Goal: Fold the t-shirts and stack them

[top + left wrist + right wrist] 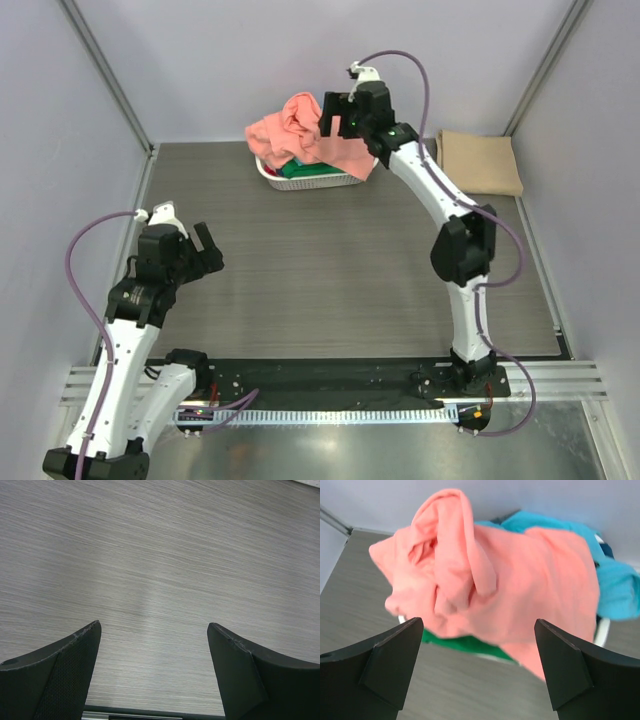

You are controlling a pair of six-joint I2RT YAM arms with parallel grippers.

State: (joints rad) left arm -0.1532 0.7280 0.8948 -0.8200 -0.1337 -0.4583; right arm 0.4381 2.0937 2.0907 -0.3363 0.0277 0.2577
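A salmon-pink t-shirt (pixel 288 130) lies crumpled on top of the white laundry basket (pixel 318 182) at the far middle of the table. A green t-shirt (pixel 305 168) shows under it. A tan t-shirt (pixel 480 162) lies folded flat at the far right. My right gripper (pixel 335 118) hovers open and empty just above the basket. In the right wrist view the salmon-pink shirt (pixel 520 580) fills the space ahead of the open gripper (pixel 479 625), with green cloth (pixel 465 643) below it and teal-blue cloth (pixel 615 587) at its right. My left gripper (pixel 205 255) is open and empty over bare table at the left.
The basket's white rim (pixel 602 630) shows at the right in the right wrist view. The left wrist view shows only grey wood-grain table (pixel 160 555) between the open gripper (pixel 155 626). Grey walls close in the table on the left, right and far sides.
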